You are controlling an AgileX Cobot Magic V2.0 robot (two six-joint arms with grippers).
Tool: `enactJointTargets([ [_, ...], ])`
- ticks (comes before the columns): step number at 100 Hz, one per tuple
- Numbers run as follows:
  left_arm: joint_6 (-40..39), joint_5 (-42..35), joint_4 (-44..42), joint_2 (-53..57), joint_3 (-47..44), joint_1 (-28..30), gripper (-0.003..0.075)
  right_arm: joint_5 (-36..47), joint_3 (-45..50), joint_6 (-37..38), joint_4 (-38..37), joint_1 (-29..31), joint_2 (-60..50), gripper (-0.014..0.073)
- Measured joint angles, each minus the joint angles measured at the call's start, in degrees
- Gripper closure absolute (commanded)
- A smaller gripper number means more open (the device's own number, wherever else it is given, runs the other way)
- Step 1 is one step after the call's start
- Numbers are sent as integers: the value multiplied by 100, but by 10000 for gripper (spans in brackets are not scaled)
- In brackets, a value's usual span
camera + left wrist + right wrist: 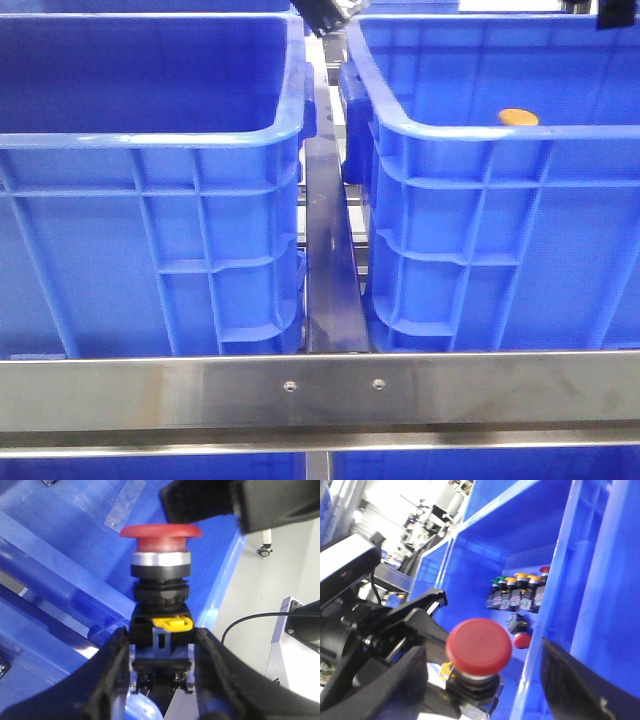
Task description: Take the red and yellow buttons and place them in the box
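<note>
Between the two fingers point(112, 680) of the left claw point(161, 680) sits a red button point(161, 535), a mushroom-headed push switch with a silver collar, a black body and a small yellow tab point(172, 624) on its front; the fingers press against both sides of the black body, so this claw is pinching it, with the red cap standing upright beyond the fingertips. In the right wrist view the same red cap point(479, 646) shows just beside a blue crate wall, with the left claw's black fingers point(415, 625) coming in from the side. The right claw point(485, 700) has its dark fingers spread well apart on either side of that button, without visibly touching it. Deeper in the left-hand box, a row of buttons point(517, 595) with green, yellow and red caps stands against the far wall, and one red-capped unit point(522, 639) lies near them. From the front, a yellow button point(518, 117) peeks over the right-hand box's near rim, while the left-hand crate point(150, 140) stands beside it, a metal rail point(330, 270) running between them.
</note>
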State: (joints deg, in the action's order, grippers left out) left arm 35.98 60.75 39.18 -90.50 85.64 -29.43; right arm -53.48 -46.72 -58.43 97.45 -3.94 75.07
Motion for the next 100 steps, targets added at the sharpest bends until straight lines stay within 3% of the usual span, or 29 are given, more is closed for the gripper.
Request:
enactJointTargets([
  [37,0,0,0,0,0,0,567,111,-4,-1,330,-359,177,89],
  [100,0,0,0,0,0,0,567,262,-4,-1,432,-426,211,89],
])
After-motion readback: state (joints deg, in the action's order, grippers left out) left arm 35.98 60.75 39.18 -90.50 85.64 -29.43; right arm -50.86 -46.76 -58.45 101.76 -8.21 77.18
